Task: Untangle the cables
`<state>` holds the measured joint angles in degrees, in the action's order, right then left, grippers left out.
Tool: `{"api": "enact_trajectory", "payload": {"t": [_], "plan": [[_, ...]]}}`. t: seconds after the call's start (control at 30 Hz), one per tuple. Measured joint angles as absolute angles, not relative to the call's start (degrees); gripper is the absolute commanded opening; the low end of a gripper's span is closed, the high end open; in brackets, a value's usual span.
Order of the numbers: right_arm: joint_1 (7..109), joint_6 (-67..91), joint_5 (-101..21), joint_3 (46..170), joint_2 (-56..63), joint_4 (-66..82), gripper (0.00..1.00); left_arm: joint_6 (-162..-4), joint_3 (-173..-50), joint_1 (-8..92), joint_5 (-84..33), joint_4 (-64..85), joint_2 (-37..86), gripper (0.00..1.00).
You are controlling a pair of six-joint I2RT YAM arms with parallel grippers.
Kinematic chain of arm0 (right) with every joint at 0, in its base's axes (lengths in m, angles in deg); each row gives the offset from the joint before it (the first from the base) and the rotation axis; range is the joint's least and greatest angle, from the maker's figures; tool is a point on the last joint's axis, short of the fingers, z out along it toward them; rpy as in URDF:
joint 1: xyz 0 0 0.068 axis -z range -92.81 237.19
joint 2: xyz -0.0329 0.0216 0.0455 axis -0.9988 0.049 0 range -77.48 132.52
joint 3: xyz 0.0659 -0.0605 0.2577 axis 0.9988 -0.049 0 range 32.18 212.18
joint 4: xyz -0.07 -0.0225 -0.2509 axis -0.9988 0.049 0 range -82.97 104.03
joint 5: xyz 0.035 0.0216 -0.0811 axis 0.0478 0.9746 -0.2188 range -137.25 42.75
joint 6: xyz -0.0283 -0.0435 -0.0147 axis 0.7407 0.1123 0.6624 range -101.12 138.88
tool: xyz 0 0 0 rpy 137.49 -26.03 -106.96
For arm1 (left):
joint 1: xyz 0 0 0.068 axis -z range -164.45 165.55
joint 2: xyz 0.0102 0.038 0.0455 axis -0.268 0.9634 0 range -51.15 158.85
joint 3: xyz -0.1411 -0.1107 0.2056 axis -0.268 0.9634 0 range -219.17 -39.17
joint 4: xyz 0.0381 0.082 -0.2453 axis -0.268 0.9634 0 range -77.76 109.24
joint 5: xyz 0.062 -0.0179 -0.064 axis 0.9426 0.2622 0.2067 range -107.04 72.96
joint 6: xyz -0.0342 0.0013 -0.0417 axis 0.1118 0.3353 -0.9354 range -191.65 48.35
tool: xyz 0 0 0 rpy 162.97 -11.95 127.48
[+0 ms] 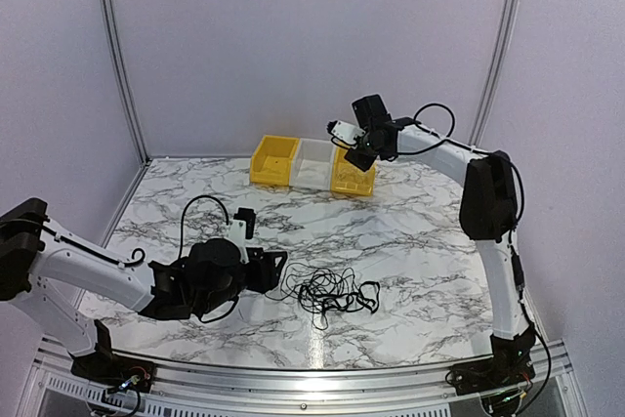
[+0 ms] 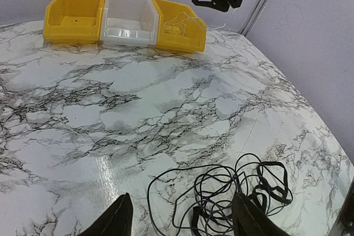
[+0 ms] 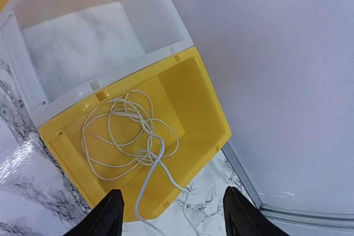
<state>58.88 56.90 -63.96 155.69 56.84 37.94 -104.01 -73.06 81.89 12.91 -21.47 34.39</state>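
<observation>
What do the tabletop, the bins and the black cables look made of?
Tabletop: white with grey marble veining, glossy, showing a light glare. It could be real stone or printed laminate; can't tell.
Bins: moulded plastic with smooth walls. The two outer ones are opaque yellow and the middle one is milky white.
Black cables: thin cords, probably with a rubber or PVC jacket, lying in limp loops.

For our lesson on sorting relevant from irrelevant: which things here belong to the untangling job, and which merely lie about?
Belong to the job:
black cables
left pincer, open beside them
right pincer, open, far from them
right yellow bin, holding a white cord

Lying about:
left yellow bin
white bin
marble table
</observation>
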Motion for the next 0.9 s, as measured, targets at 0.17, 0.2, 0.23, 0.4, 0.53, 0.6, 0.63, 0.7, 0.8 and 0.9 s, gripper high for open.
{"api": "enact_trajectory", "payload": {"t": [0.17,0.2,0.23,0.4,0.53,0.6,0.63,0.7,0.8,0.9], "plan": [[59.9,53.7,-57.7,154.7,50.5,42.0,0.63,-104.0,-73.1,81.9,12.5,-21.4,35.0,0.64],[60.4,51.9,-55.7,153.9,49.2,42.2,0.63,-104.0,-73.1,81.9,12.4,-21.4,35.1,0.64],[61.2,50.0,-53.7,153.3,48.3,42.3,0.63,-104.0,-73.1,81.9,12.4,-21.3,35.1,0.64],[70.3,36.1,-40.9,149.2,46.3,41.0,0.73,-104.0,-73.1,81.9,12.1,-21.3,35.1,0.64],[77.7,27.6,-32.9,146.5,47.8,41.0,0.73,-104.1,-73.1,81.9,11.9,-21.3,35.1,0.64],[79.9,24.0,-29.4,145.8,48.9,41.0,0.73,-104.3,-73.1,81.9,11.9,-21.3,35.1,0.64],[80.4,22.2,-27.7,145.5,49.4,41.0,0.72,-104.4,-73.1,81.9,12.0,-21.3,35.1,0.64],[80.9,19.2,-24.0,145.0,50.4,40.9,0.70,-104.7,-73.1,81.9,11.9,-21.3,35.2,0.64],[81.2,15.5,-19.2,144.7,51.4,40.5,0.65,-105.0,-73.1,81.9,11.9,-21.3,35.6,0.64],[81.3,13.0,-15.6,144.7,52.4,40.0,0.62,-105.2,-73.1,81.9,11.9,-21.3,35.9,0.64]]}}
